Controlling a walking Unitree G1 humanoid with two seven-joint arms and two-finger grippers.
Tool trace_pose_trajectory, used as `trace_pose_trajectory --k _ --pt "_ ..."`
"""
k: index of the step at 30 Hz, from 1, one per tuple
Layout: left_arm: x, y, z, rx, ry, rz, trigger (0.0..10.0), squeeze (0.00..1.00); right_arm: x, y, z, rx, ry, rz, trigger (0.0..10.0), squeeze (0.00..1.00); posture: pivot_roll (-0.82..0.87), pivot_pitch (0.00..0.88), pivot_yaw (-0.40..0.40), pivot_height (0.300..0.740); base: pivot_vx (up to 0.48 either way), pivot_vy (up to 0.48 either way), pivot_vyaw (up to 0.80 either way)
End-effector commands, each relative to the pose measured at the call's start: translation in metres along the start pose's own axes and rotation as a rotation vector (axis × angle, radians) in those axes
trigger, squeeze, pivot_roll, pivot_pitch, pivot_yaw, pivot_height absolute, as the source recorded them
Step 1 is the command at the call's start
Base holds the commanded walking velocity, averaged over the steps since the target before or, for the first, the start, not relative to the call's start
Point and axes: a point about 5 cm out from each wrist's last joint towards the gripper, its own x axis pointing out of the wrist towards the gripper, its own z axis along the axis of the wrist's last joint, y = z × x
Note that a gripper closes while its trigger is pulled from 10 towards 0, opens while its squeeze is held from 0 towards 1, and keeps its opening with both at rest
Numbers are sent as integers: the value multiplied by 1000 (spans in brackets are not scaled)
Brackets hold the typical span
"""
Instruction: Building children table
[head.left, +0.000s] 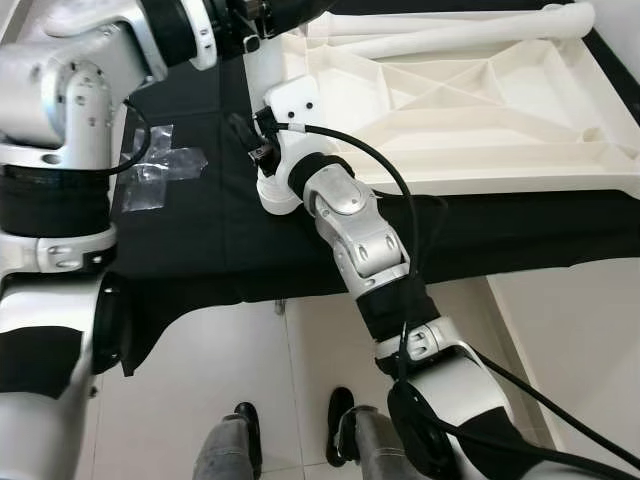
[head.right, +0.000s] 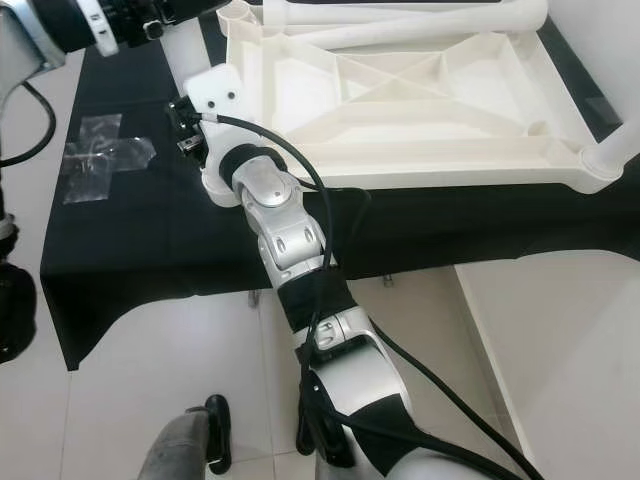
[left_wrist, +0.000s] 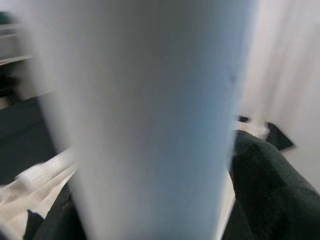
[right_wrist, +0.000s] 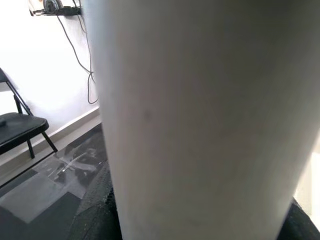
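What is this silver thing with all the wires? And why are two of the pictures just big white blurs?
The silver thing is a robot with two arms. Two pictures come from cameras in its head, looking down at a black cloth.

On the cloth lies a white plastic tabletop, upside down, so you see the ribs underneath. Loose white legs lie at its far edge, and a cross of clear tape sits to the left.

The right arm and left arm both reach to the tabletop's near left corner, where a white leg stands.

The blurry pictures come from small wrist cameras. That leg is so close it looks like a fat white blur. The dark fingers are on either side of it.
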Motion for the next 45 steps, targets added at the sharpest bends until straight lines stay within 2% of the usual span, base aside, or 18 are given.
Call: trace_pose_trajectory --k 1,6,10,18,19,20,21,23,24,26,31,36,37,38,40,42,44,45 --pt "-9 -8 0 -19 7 -57 10000 0 -5 9 -35 60 163 7 0 0 126 313 -20 740 0 0 0" --pt "-35 -23 5 -12 12 -111 10000 0 -6 5 -34 48 180 -68 0 0 141 318 -26 740 0 0 0" --pt "-62 -47 26 17 0 -221 10000 0 -4 -1 -34 59 178 -84 0 0 158 320 -31 740 0 0 0" --pt "-82 -52 47 12 -78 -195 10000 0 -2 2 -37 73 184 -81 0 0 172 317 -34 740 0 0 0" --pt "-90 -57 47 -6 -73 -218 10000 0 -2 2 -37 72 185 -91 4000 0 175 318 -35 740 0 0 0" --pt "-90 -57 47 -6 -73 -218 10000 0 -2 2 -37 72 185 -91 4000 0 175 318 -35 740 0 0 0" --pt "-93 -60 46 -13 -59 -230 10000 0 -2 2 -36 71 185 -97 10000 0 175 318 -35 740 0 0 0" --pt "-97 -64 41 -27 -29 -248 10000 0 -2 3 -36 69 187 -99 10000 0 177 318 -35 740 0 0 0" --pt "-102 -69 30 -59 5 -260 10000 0 -2 3 -36 77 184 -99 10000 1000 178 319 -34 740 0 0 0" --pt "-102 -69 30 -59 5 -260 10000 0 -2 3 -36 77 184 -99 10000 1000 178 319 -34 740 0 0 0" --pt "-105 -89 -17 -216 90 -267 10000 0 -1 -6 -22 133 84 -39 10000 1000 174 327 -34 740 0 0 0" --pt "-105 -100 -29 -260 124 -310 10000 0 -2 -18 -18 130 51 -7 10000 1000 175 332 -37 740 0 0 0" --pt "-106 -105 -35 -278 147 -325 10000 0 -2 -23 -17 119 46 27 10000 945 176 332 -38 740 0 0 0" --pt "-109 -112 -44 -302 180 -329 10000 0 -2 -27 -14 94 34 90 10000 0 176 334 -40 740 0 0 0" --pt "-111 -116 -49 -317 201 -330 10000 0 -3 -29 -12 76 26 134 10000 0 176 334 -40 740 0 0 0" --pt "-118 -127 -73 -385 253 -264 10000 0 -3 -40 -2 53 -12 215 10000 0 180 339 -47 740 0 0 0" --pt "-118 -127 -73 -385 253 -264 10000 0 -3 -40 -2 53 -12 215 10000 0 180 339 -47 740 0 0 0" --pt "-121 -136 -90 -426 267 -170 10000 0 -5 -48 7 54 -52 325 10000 0 180 348 -56 740 0 0 0"
